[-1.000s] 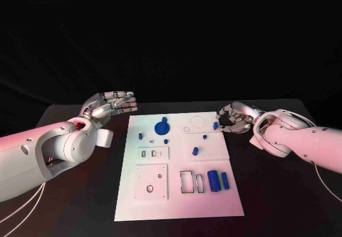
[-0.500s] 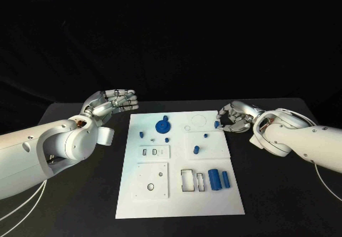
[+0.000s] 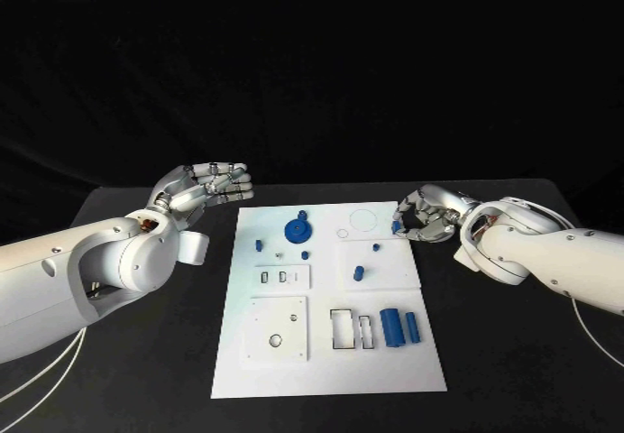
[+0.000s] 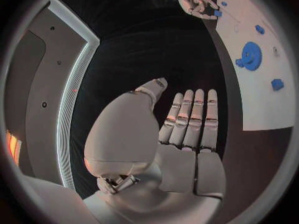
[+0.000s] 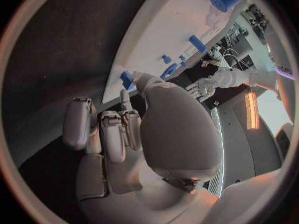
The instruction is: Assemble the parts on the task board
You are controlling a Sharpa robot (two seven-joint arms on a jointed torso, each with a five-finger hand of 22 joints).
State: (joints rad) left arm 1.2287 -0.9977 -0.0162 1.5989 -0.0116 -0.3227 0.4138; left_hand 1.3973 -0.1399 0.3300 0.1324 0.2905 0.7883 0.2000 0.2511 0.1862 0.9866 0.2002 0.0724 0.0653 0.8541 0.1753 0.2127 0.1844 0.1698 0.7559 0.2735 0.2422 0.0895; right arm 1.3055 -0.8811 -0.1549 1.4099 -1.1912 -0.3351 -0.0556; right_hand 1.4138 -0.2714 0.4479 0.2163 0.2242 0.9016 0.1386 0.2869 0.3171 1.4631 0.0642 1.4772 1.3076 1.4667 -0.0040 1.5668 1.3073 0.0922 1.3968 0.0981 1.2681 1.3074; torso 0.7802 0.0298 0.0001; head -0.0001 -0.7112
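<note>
Task board [image 3: 390,361] flat in middle of black surface [image 3: 143,397], blue parts [image 3: 297,233] on it. Left hand [image 3: 208,188] beside far left corner, fingers together, holding nothing. Right hand [image 3: 424,215] at far right edge, fingers curled, grasp not clear.

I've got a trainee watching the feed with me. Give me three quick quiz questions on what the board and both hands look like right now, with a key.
1. True or false: the left hand is holding a blue part.
2. Which hand is at the edge of the task board? A) left B) right C) neither
3. Fill in: the blue gear lies on the board's ____ half, far or near from the robot.

Key: 1 false, it holds nothing, fingers together beside the board. 2 B, the right hand hangs at the far right edge. 3 far.
</note>
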